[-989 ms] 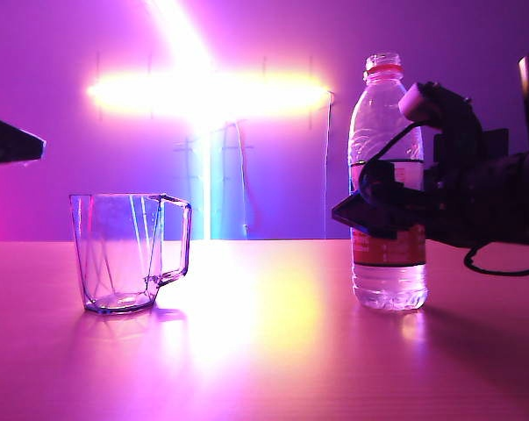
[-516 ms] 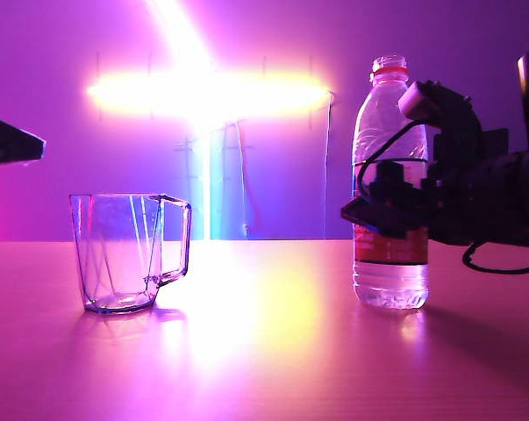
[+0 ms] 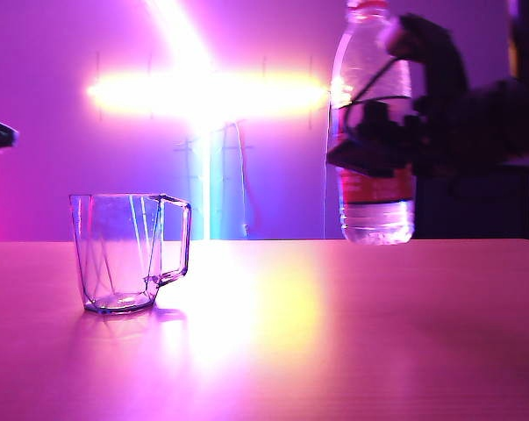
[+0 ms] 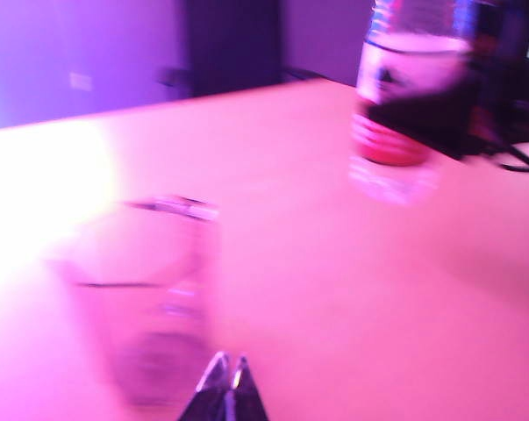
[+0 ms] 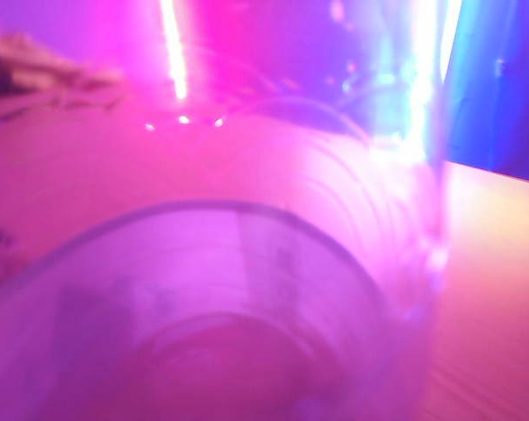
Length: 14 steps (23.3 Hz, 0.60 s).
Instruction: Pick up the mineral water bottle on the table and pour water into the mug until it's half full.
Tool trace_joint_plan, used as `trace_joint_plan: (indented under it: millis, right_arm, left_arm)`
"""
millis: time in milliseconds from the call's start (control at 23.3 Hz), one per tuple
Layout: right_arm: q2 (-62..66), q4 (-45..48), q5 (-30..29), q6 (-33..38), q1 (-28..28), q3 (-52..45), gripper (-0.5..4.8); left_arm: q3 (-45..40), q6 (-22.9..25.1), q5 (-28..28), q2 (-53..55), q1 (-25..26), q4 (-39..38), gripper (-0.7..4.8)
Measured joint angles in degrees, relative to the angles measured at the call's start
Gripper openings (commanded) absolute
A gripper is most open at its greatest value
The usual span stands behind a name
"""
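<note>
Change: bottle (image 3: 372, 132) was standing on the table (image 3: 334, 333) a second ago; now it hangs clear above it, upright.
Right claw (image 3: 369, 145): clamped around the bottle's label band.
Left claw (image 4: 225, 379): tips together, empty, near the mug (image 3: 124, 253).
Mug: far left, empty.
Meaning: pickup done; carry and pour remain.

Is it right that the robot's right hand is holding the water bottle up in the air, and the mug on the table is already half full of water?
Not quite. The right hand does hold the mineral water bottle up off the table, but the mug is not half full: the exterior view shows no water in it. The left hand hangs near the mug, jaws shut.
</note>
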Motion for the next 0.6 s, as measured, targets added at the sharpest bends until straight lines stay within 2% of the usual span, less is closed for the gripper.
trace_joint_plan:
  millis: [172, 258, 430, 602]
  right_arm:
    - [-0.79, -20.57, 0.09, -10.14, 4.2, 10.21, 2.77]
    - [0.28, -26.18, 1.4, -15.15, 5.9, 15.19, 2.77]
    - [3.28, -32.81, 3.26, -23.06, 7.63, 21.68, 2.78]
    - [7.82, -38.12, 10.16, -32.55, 10.4, 27.15, 2.78]
  left_arm:
    - [0.0, 0.0, -0.2, -0.55, 4.2, -0.09, -0.02]
    - [0.0, 0.0, -0.15, -0.55, 6.45, -0.11, -0.02]
    - [0.0, 0.0, -0.09, -0.55, 9.29, -0.09, -0.02]
    - [0.0, 0.0, -0.17, -0.55, 10.01, -0.09, -0.02]
